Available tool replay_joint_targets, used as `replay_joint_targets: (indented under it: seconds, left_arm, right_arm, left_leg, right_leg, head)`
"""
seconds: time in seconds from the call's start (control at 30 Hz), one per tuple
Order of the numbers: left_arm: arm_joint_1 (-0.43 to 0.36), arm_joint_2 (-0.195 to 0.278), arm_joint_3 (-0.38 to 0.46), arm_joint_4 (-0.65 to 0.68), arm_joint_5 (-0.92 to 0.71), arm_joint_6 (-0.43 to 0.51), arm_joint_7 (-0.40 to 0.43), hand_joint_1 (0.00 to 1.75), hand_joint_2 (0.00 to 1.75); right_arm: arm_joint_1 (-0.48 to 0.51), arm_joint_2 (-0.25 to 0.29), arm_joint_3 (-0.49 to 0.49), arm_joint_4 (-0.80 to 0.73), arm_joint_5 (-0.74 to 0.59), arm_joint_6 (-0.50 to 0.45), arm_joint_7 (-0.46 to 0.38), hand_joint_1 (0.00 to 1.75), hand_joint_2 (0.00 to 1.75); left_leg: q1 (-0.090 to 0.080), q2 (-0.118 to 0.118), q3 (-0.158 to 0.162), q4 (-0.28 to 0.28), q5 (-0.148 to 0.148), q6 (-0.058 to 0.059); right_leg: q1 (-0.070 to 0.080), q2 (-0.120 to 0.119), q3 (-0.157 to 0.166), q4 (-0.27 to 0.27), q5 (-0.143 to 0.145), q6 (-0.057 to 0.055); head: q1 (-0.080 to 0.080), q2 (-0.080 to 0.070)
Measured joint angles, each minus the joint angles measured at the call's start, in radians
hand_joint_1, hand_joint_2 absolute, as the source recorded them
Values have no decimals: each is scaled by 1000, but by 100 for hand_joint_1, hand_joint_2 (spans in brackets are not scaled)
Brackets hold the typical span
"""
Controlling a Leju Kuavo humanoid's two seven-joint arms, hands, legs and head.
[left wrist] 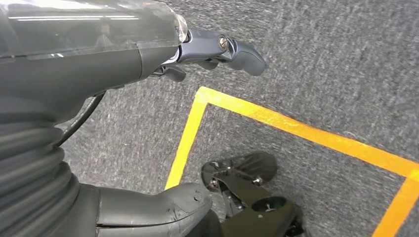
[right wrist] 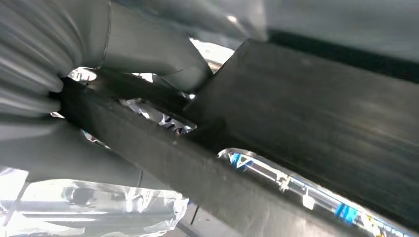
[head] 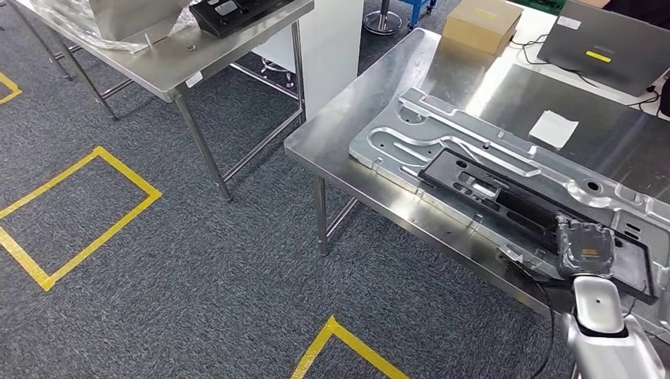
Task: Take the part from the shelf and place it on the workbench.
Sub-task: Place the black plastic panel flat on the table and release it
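The part is a long flat black frame (head: 506,197). It is held slanted above a silver stamped metal panel (head: 411,134) on the steel workbench (head: 332,150). My right hand (head: 586,249) grips its near end, close to the bench's front edge. In the right wrist view the thumb of that hand (right wrist: 148,49) presses on the black part (right wrist: 306,123), with the room showing past it. My left hand (left wrist: 148,59) hangs over the carpet, its fingers (left wrist: 237,49) and thumb apart with nothing between them.
A second steel table (head: 182,71) stands at the back left, carrying another black part and a plastic-wrapped item. A cardboard box (head: 482,24), a laptop (head: 604,39) and a white paper (head: 553,128) sit on the workbench's far side. Yellow tape (head: 79,213) marks the carpet.
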Motion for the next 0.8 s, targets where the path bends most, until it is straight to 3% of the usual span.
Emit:
replay_joint_targets:
  seconds: [0.23,0.6,0.8]
  left_arm:
    - [2,1,0,0,5,2,-4,0,175]
    - [8,1,1,0,11,11,-30,0,175]
    - [8,1,11,0,39,-28,-127,0,175]
  right_arm:
    - [-45,32,39,76,-5,-27,20,175,175]
    - [-2,39,33,85,-7,-56,18,175,175]
    - [28,40,13,62,0,-52,4,175,175]
  left_leg:
    - [1,0,1,0,0,-1]
    - [1,0,6,0,0,-1]
    - [1,-1,7,0,0,-1]
  right_leg:
    - [1,1,0,0,0,0]
    - [1,0,6,-2,0,0]
    - [2,-1,8,-3,0,0]
  head:
    - [0,0]
    - [0,0]
    - [0,0]
